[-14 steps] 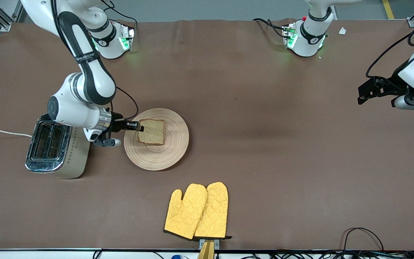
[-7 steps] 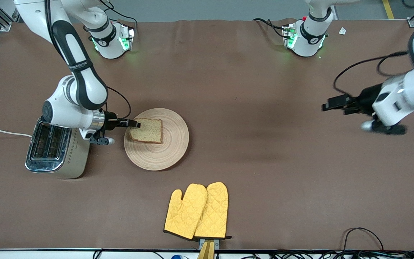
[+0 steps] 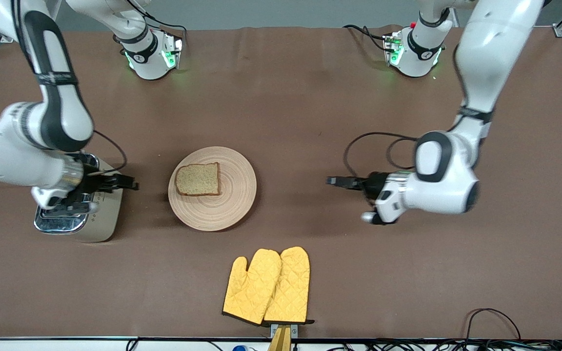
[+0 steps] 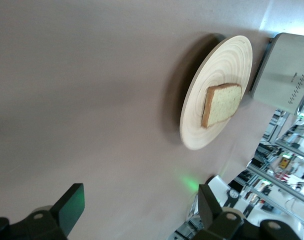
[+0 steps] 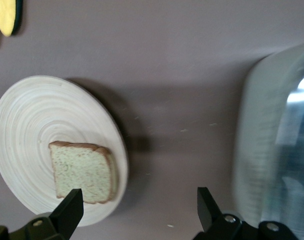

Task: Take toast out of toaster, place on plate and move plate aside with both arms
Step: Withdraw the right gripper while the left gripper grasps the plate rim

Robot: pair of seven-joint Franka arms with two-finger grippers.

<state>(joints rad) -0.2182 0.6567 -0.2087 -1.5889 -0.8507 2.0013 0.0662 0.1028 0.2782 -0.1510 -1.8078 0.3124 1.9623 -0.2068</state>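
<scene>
You have the squarish slice of light-brown speckled toast (image 3: 198, 179) lying flat on the round pale-wood plate with ring grooves (image 3: 232, 204), on the part of the plate toward the right arm's end of the table. The plate sits on the brown table (image 3: 310, 97), beside the shiny metal two-slot toaster (image 3: 78, 214) and farther from the front camera than the pair of yellow quilted oven mitts (image 3: 267, 286).

Your right gripper (image 3: 127, 185) hangs empty over the plate-side edge of the toaster, its hand and its fingers (image 5: 67, 212) spread apart, pointing nearly straight down without touching the plate.

Your left gripper (image 3: 334, 181) is over bare table, well apart from the plate, on a bent arm whose wrist slants downward and aims at the plate. Its fingers (image 4: 71, 207) stand wide open with nothing between them; the left wrist view shows plate and toast ahead of them.
</scene>
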